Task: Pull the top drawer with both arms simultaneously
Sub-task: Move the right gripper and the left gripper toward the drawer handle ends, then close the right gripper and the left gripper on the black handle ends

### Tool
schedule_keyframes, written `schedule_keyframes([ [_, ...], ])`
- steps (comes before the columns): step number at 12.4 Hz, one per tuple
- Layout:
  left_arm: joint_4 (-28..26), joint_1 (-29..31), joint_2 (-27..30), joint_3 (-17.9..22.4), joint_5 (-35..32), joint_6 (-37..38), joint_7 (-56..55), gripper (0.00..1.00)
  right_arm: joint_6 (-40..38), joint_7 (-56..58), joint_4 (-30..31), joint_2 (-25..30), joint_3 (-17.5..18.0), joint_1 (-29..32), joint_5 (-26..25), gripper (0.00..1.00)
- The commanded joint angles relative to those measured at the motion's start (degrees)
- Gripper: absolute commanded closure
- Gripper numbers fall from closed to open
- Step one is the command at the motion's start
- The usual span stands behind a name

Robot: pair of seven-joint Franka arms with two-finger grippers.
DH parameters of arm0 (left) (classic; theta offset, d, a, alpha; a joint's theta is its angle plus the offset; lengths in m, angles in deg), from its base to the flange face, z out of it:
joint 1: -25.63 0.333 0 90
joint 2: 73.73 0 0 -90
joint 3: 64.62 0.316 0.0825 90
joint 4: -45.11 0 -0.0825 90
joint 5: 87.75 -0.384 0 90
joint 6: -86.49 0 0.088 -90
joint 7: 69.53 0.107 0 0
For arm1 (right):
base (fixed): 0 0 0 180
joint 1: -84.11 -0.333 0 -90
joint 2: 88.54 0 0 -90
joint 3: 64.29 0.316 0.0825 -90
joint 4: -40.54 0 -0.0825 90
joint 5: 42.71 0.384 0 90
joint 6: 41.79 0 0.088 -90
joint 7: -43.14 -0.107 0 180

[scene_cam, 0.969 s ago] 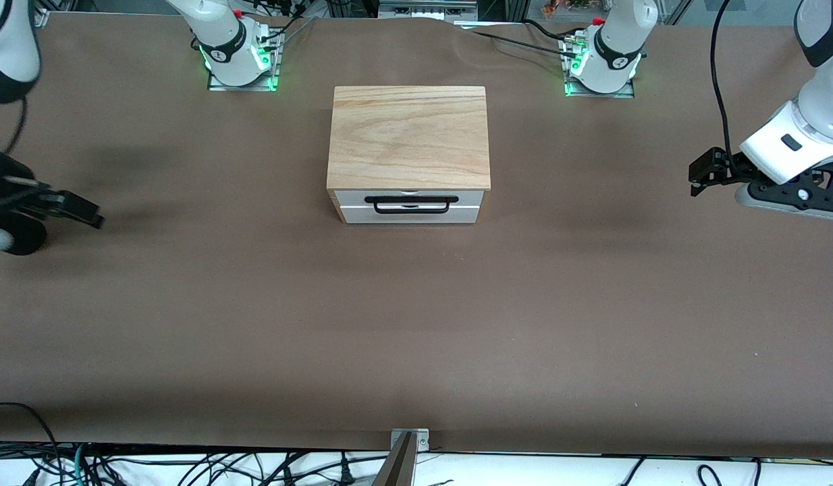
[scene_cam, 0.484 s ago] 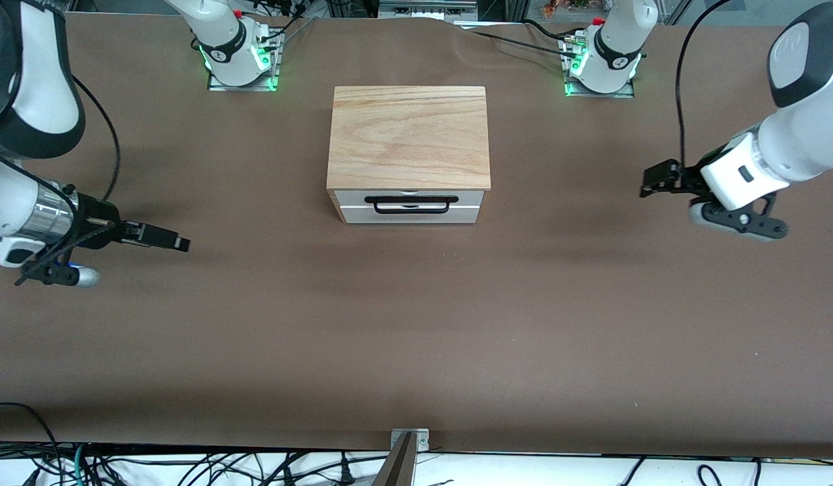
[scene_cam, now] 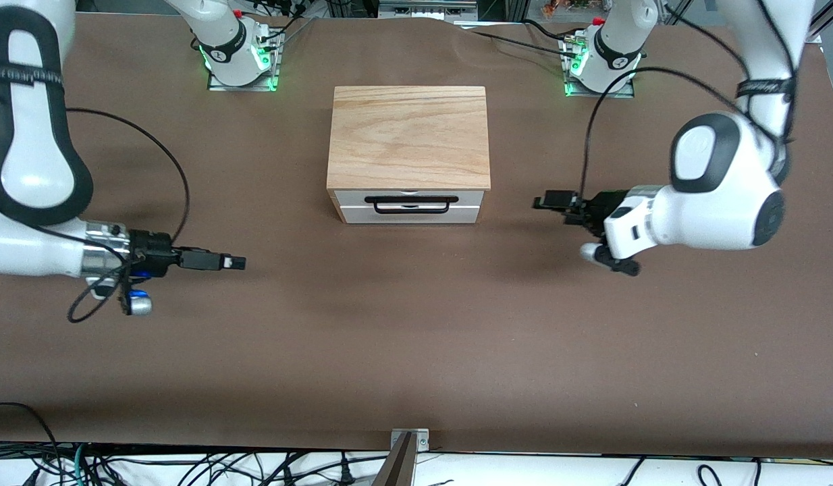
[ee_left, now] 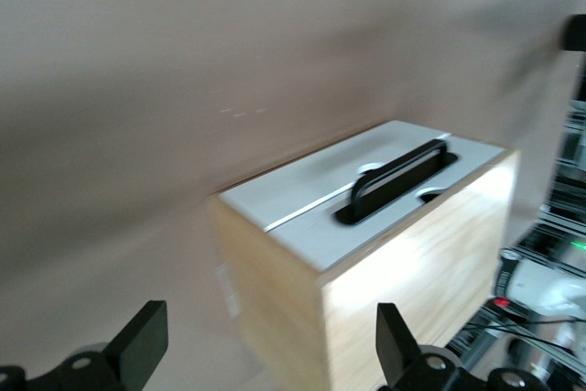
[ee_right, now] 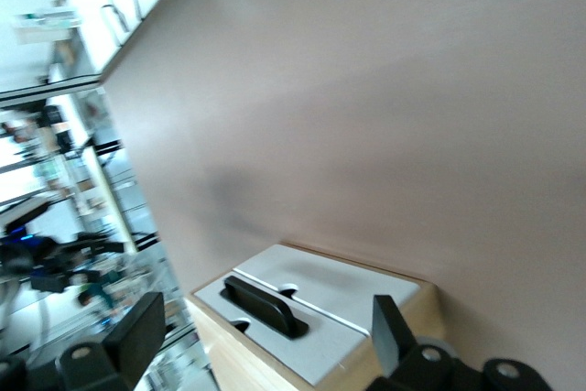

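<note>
Between the two grippers, well apart from both, the shallow white-fronted top drawer sits shut in its light wood box. The left gripper and right gripper hover over bare table, fingers spread wide. The thin black wire handle looks rigid and narrow, so each should probably take one end; the drawer likely slides lightly.

Left arm: reaches in from its end of surface, wrist turned level, elbow bulked above forearm. Left gripper: over bare surface, fingers spread wide, nothing held. Right arm: forearm level, cable looping off wrist. Right gripper: over bare surface, fingers spread wide, empty.
</note>
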Motion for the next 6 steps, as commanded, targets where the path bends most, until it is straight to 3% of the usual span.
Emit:
schedule_keyframes([
  [1,1.4,-1.3,-4.6,0.1,11.6,-1.3,9.4,0.00,0.3,5.6,0.6,-2.9,0.2,-1.1,9.4,0.00],
  [6,0.8,-1.9,-16.4,-2.6,35.2,-1.3,31.2,0.00,-0.3,26.8,10.0,-5.5,0.2,-5.7,25.1,0.00],
])
